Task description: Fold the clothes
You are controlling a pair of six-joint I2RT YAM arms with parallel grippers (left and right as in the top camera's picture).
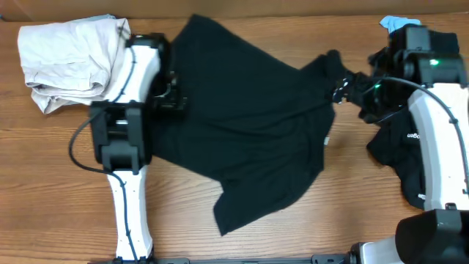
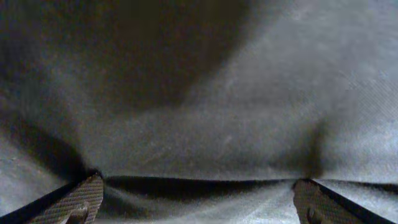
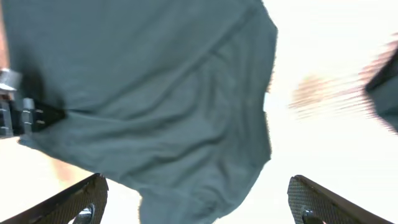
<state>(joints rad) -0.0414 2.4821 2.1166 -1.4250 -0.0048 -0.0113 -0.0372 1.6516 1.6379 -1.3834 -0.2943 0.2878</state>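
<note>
**Now both end effectors sit open at opposite edges of the black T-shirt**

Right now the black T-shirt [image 1: 249, 125] lies spread and rumpled across the middle of the tabletop [image 1: 58, 183], and I have one arm at each side of it.

My left end effector [image 1: 176, 95] is at the shirt's left edge, low over the cloth. In the left wrist view its fingers [image 2: 81, 202] stand wide apart at the bottom corners, clamped on nothing. Dark fabric fills the whole picture, and a fold of it runs across the gap between them.

My right end effector [image 1: 341, 89] is at the shirt's right edge, just beside the bunched sleeve. Its fingers [image 3: 323, 199] are also spread wide with nothing held. In that view the shirt lies ahead of the opening and toward the left finger, its lower edge reaching down between the two. A small white tag [image 3: 266, 102] shows on its right edge.

A second black shirt [image 1: 399, 150] with white lettering sits crumpled under my right arm, apart from the spread one. A light-blue piece [image 1: 399, 23] lies at the far right corner. A beige garment [image 1: 69, 59] is heaped at the far left, beside my left arm.
</note>
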